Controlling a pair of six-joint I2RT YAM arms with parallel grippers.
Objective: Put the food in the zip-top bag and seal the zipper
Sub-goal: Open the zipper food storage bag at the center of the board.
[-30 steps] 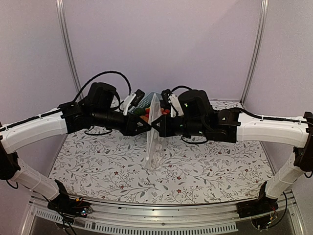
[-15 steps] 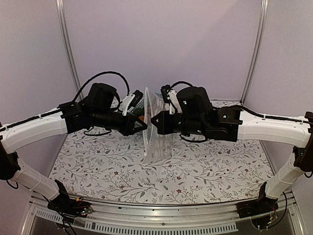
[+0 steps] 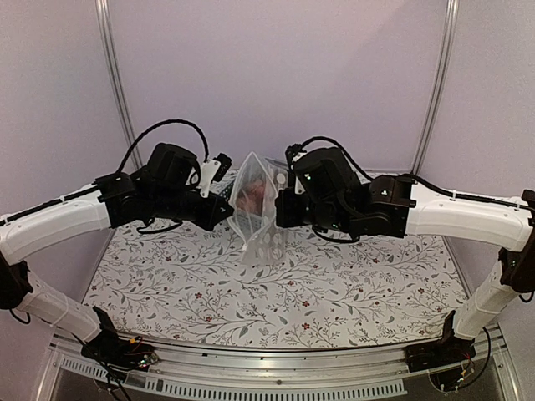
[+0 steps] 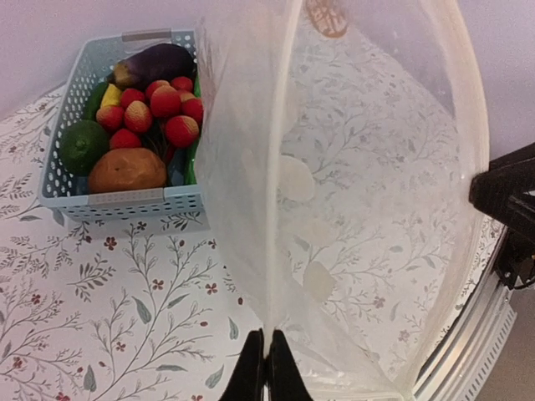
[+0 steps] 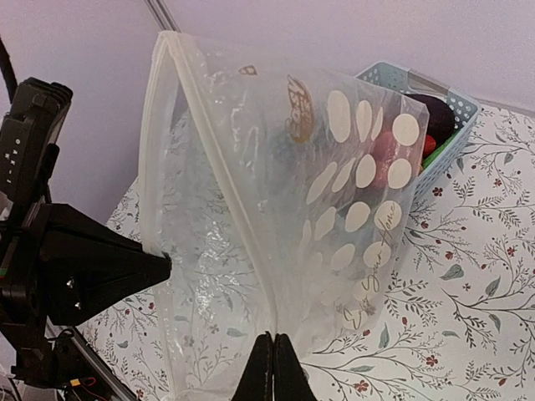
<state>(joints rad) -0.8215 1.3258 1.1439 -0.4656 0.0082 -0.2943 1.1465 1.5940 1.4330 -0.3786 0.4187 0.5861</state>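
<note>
Zip-top bag of clear floppy plastic with white dots hangs over the flowery desk. Our left pincer and right pincer each pinch its rim tight. We think the thin rim could slip and the bag flop down. From above, it hides the light-blue slotted basket of small fruit and vegetables.

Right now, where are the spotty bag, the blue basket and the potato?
spotty bag (image 5: 359, 209): right wrist view, dotted side.
blue basket (image 4: 125, 207): left wrist view, near wall.
potato (image 4: 127, 170): left wrist view, its middle.
</note>
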